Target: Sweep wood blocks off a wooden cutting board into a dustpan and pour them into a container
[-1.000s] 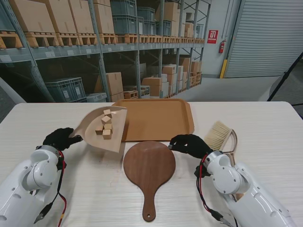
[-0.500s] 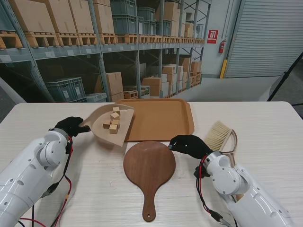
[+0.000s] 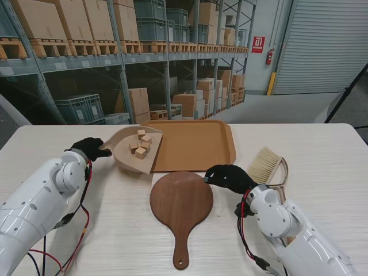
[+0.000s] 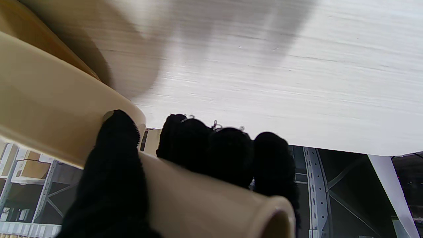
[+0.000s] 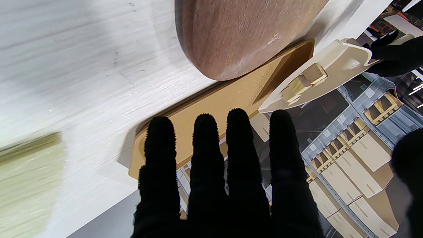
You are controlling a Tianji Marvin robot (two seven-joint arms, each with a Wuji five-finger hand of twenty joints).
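Lower centre of the stand view: the wooden cutting board lies flat on the worktop, bare of blocks, its handle toward the camera. Right of it, the right hand rests beside the board's rim, fingers straight and spread apart, holding nothing; the brush lies just beyond it.

Middle left: the left hand is closed around the handle of the dustpan, which is raised with its open lip over the near left corner of the tray. The wood blocks, about 5, sit loose in the pan.

Risks, as judged:
- Lip barely past the tray rim; tipping now could drop blocks onto the worktop.
- A fast tilt could bounce blocks over the shallow rim.
- Handle could roll in the grip.
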